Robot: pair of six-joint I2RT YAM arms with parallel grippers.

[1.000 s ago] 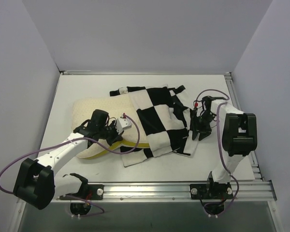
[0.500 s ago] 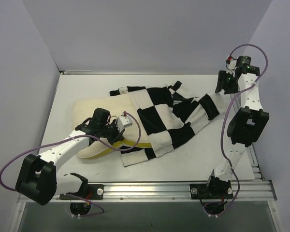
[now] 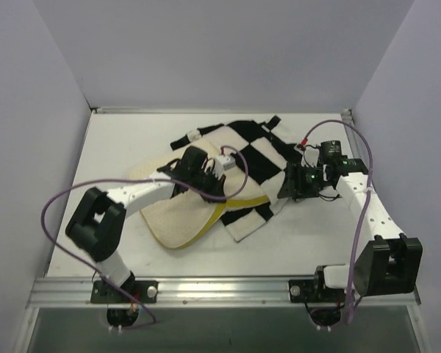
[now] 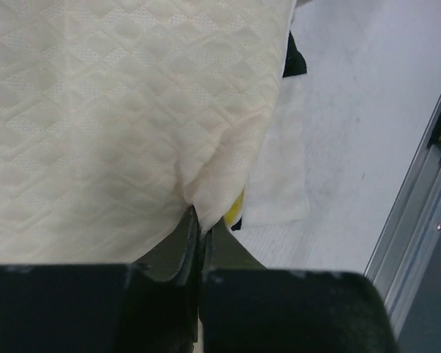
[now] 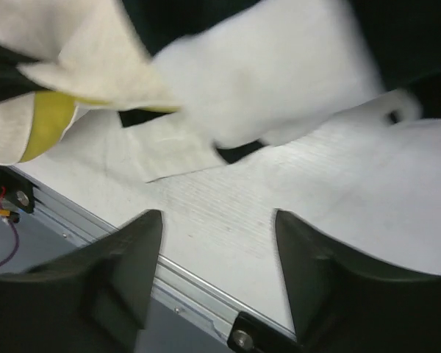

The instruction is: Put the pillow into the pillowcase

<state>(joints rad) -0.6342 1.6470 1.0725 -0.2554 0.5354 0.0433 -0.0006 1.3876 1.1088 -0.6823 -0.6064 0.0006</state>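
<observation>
The cream quilted pillow (image 3: 173, 217) lies mid-table, and its yellow side edge runs along its near side. Its right end lies against the black-and-white checkered pillowcase (image 3: 257, 154), which is bunched at centre right. I cannot tell whether that end is inside the case. My left gripper (image 3: 208, 184) is shut on a pinch of the pillow's fabric (image 4: 117, 110) at its edge, seen in the left wrist view (image 4: 201, 220). My right gripper (image 3: 290, 187) is open and empty (image 5: 217, 220), over the table beside the pillowcase's right edge (image 5: 279, 73). The pillow's yellow edge (image 5: 51, 125) shows there too.
An aluminium rail (image 3: 228, 287) runs along the table's near edge and shows close in both wrist views (image 4: 426, 184) (image 5: 95, 220). Grey walls close in the left, back and right sides. Bare white tabletop (image 3: 117, 140) lies at the far left.
My left arm has swung right and pushed the pillow toward the pillowcase. My right arm has come back from the far right corner to the case's near right edge and is now open.
</observation>
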